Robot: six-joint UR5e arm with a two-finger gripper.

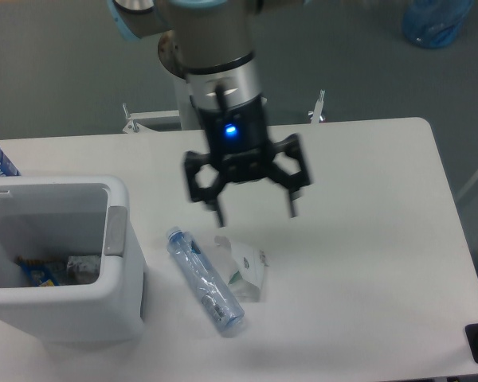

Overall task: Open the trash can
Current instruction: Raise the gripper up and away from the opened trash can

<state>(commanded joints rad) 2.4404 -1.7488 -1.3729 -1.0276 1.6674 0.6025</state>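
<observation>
the trash can [119, 294] stands open. the gripper [255, 208] hangs wide and empty; descending here could crush the plastic bottle [205, 280].

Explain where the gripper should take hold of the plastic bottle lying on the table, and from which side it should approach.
Grip the plastic bottle around its mid-body, coming straight down from above. It lies flat, pointing diagonally, so the jaws should close across its narrow width. The gripper hangs open above; the crumpled carton crowds the bottle's right side, so probably grip slightly nearer the base.
</observation>
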